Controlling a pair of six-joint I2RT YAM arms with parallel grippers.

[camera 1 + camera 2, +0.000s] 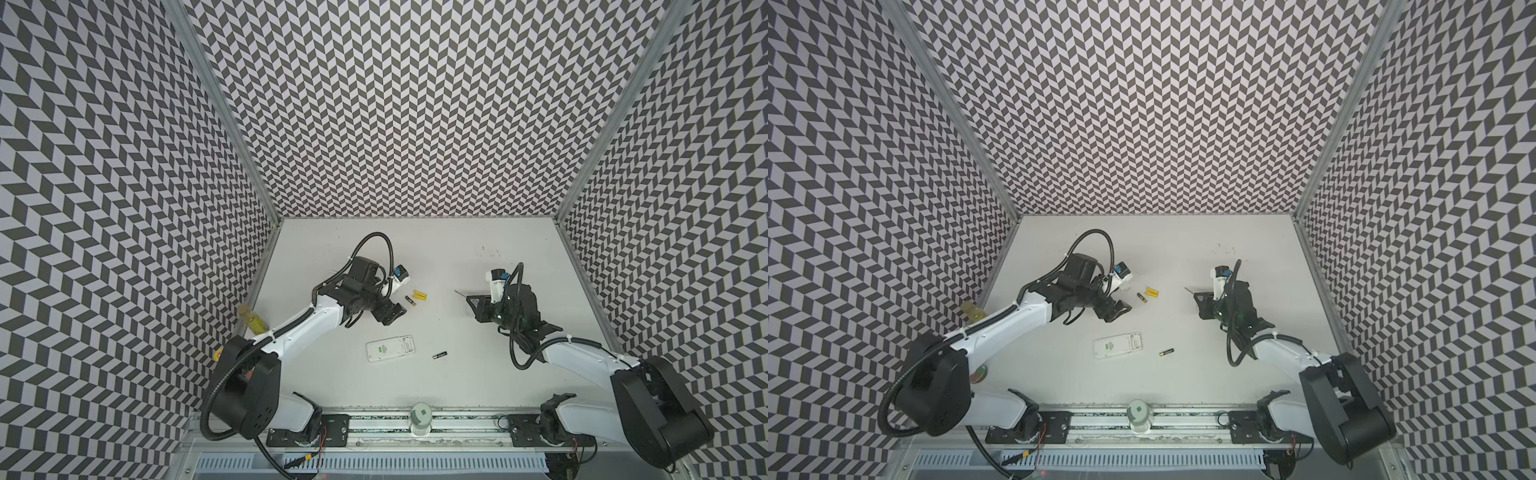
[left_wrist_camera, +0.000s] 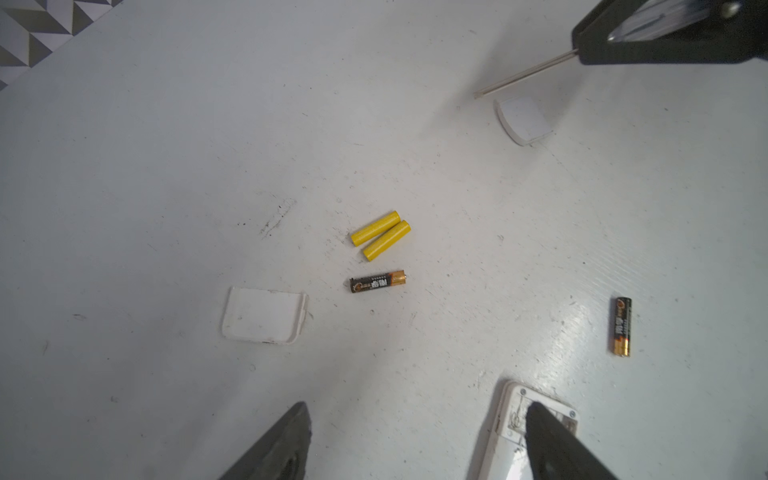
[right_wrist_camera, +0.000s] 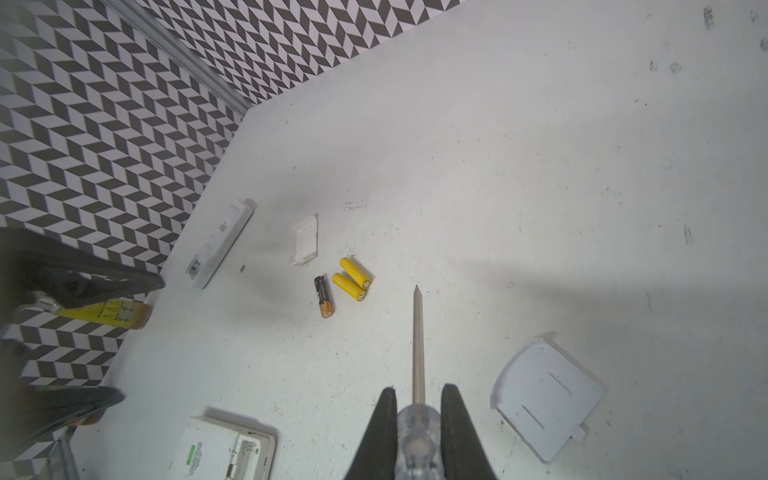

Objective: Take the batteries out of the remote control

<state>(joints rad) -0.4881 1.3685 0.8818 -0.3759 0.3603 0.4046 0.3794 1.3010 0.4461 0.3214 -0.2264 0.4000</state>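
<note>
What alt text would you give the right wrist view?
The right claw grips a clear-handled screwdriver, its tip near two yellow batteries and a black battery lying loose on the white table. A loose cover and an opened remote lie near the claw.

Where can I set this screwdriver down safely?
Bare: the table along the back wall, and the front patch between the lone black battery and the right arm. Crowded: from the left end effector past the yellow batteries to the screwdriver, plus the remote.

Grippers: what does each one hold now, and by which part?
The right gripper holds the screwdriver by its clear handle. The left gripper is open and holds nothing.
</note>
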